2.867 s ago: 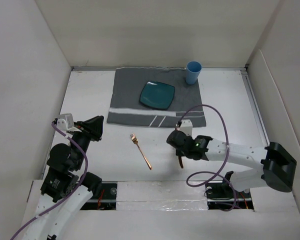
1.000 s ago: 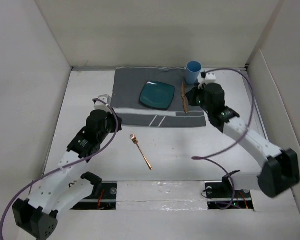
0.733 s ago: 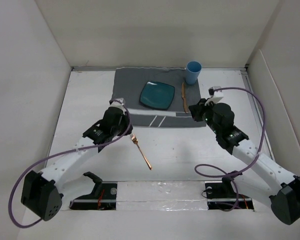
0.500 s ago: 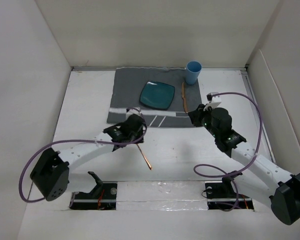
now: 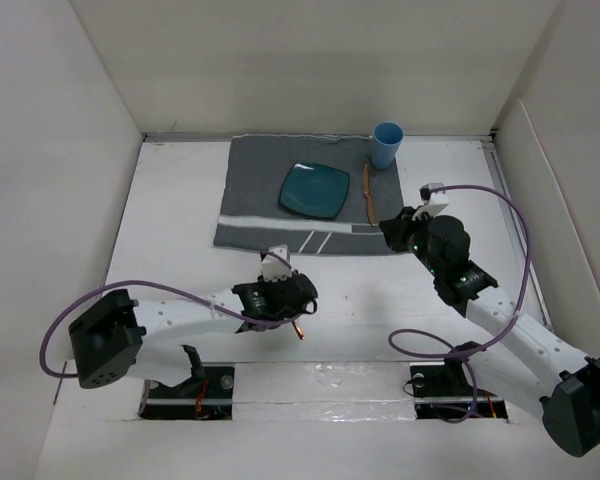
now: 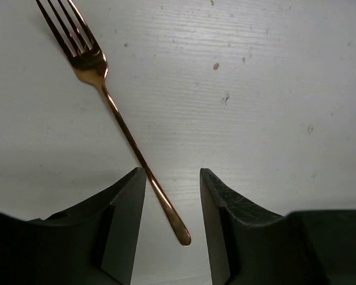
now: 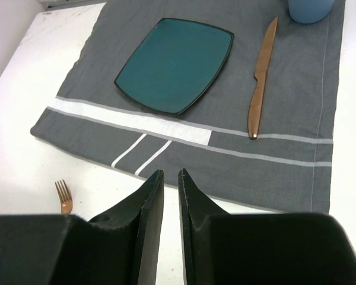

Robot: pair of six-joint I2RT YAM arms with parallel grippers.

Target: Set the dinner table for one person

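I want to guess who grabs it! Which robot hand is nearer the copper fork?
Left. The left gripper straddles the handle of the copper-coloured metal fork; the right gripper is far off, by the grey striped placemat.

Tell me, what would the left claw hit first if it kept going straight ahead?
Probably the copper fork, whose handle lies on the white table inside the open left gripper; depth is unclear.

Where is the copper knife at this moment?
In the top view, the knife lies on the grey placemat, right of the teal plate and just in front of the blue cup.
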